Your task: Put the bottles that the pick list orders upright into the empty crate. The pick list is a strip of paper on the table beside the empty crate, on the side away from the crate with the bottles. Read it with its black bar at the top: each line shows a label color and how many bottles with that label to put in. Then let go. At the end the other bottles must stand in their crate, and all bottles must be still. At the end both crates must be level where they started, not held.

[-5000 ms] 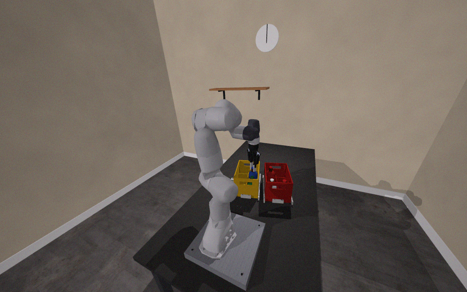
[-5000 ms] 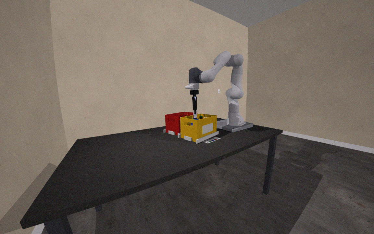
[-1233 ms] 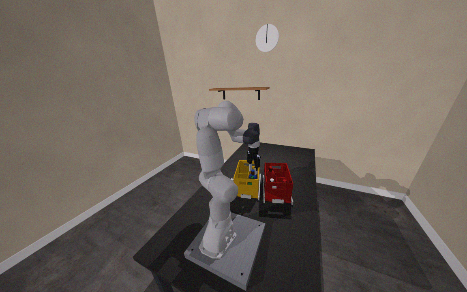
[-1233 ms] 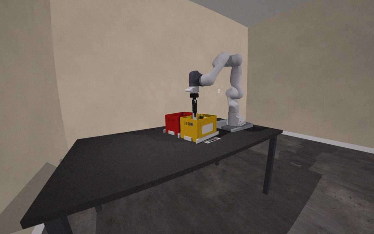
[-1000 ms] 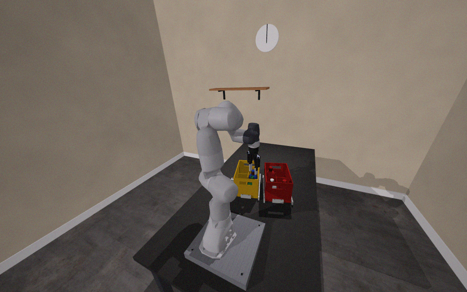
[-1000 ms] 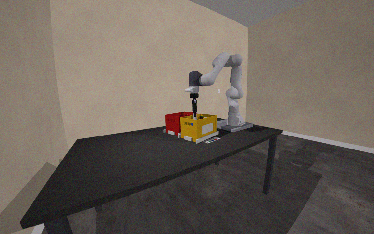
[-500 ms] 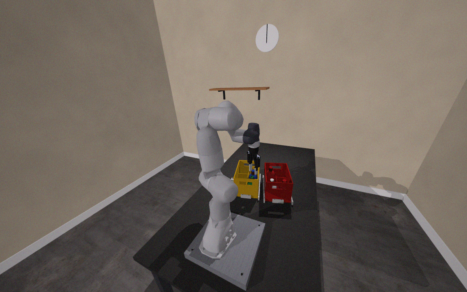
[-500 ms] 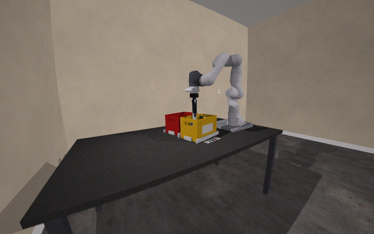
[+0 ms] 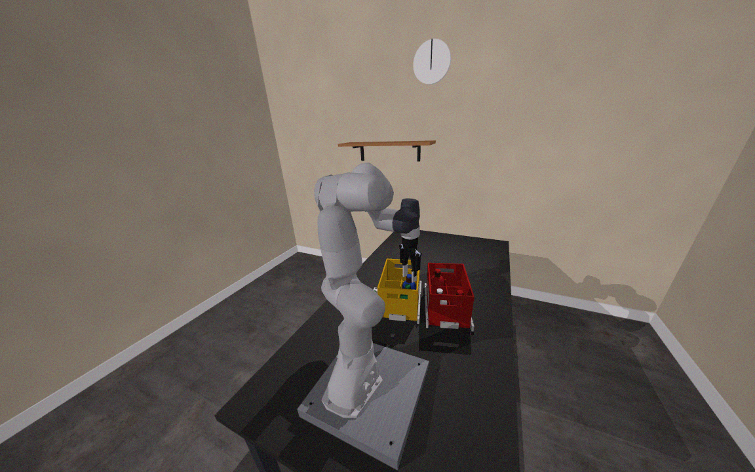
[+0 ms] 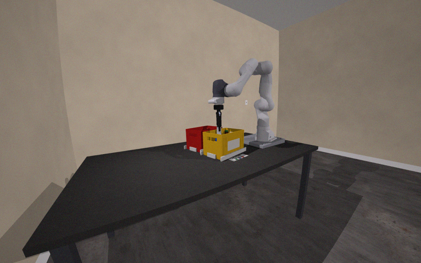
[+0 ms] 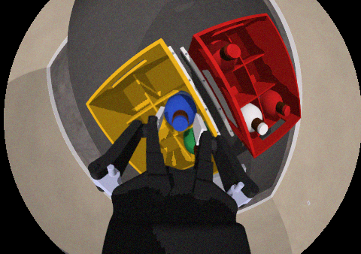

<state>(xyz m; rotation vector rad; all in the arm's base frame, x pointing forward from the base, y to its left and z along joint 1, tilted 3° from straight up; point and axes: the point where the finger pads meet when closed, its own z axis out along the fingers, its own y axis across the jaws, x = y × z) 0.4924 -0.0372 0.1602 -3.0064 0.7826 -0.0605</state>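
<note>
My gripper [image 9: 409, 276] [image 10: 219, 130] [image 11: 179, 116] points down into the yellow crate [image 9: 392, 308] [image 10: 212, 150]. Its fingers are partly open, one on each side of the neck of a blue-labelled bottle [image 11: 180, 104], with gaps. That bottle stands in a crate cell. A green bottle [image 11: 190, 141] [image 10: 226, 131] stands beside it, partly hidden by the right finger. The red crate [image 9: 449, 311] [image 10: 194, 138] [image 11: 276, 58] holds two red bottles [image 11: 233, 51] [image 11: 272, 101] and a white bottle [image 11: 250, 115]. The pick list [image 10: 238, 157] lies beside the yellow crate; its counts are too small to read.
White rails [image 11: 195, 86] [image 10: 233, 154] edge the crates, with a narrow gap between the two crates. Dividers split both crates into cells. The robot's base plate [image 9: 388, 404] is on the near side in the top view. A shelf [image 9: 388, 143] hangs on the back wall.
</note>
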